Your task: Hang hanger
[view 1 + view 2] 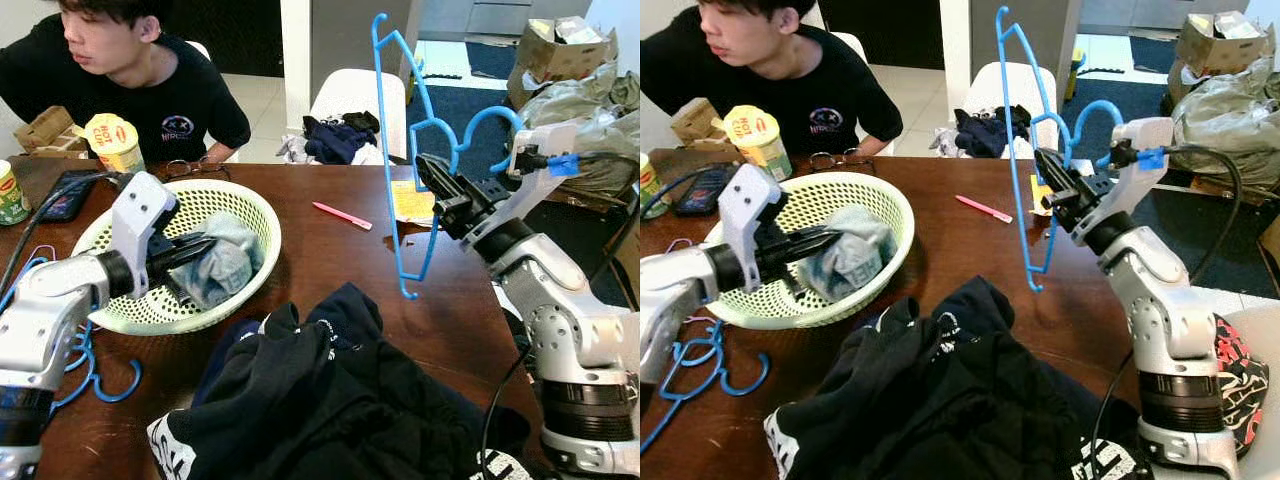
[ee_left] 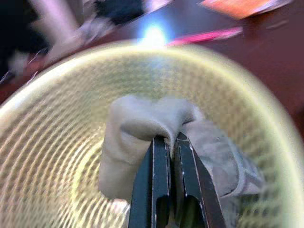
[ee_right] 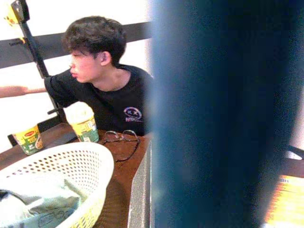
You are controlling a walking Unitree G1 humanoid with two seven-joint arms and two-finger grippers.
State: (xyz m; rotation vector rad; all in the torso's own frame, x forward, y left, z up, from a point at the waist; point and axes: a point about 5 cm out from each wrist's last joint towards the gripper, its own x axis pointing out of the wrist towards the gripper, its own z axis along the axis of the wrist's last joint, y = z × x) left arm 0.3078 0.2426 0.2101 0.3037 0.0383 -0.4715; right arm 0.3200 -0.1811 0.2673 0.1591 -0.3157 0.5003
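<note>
1. The right gripper [image 1: 437, 183] held the thin blue plastic hanger [image 1: 392, 150] upright above the brown wooden table [image 1: 330, 255], fingers clamped on it.
2. The left gripper [image 2: 172, 142] pinched the grey cloth [image 2: 142, 126] inside the pale green mesh basket [image 1: 262, 215].
3. Hanging well probably required keeping the hook level and the grip firm.

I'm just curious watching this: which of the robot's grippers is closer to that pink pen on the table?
Right. The right gripper, shut on the blue hanger, is raised just beside the pink pen. The left gripper is farther off, inside the basket, pinching a grey cloth.
</note>
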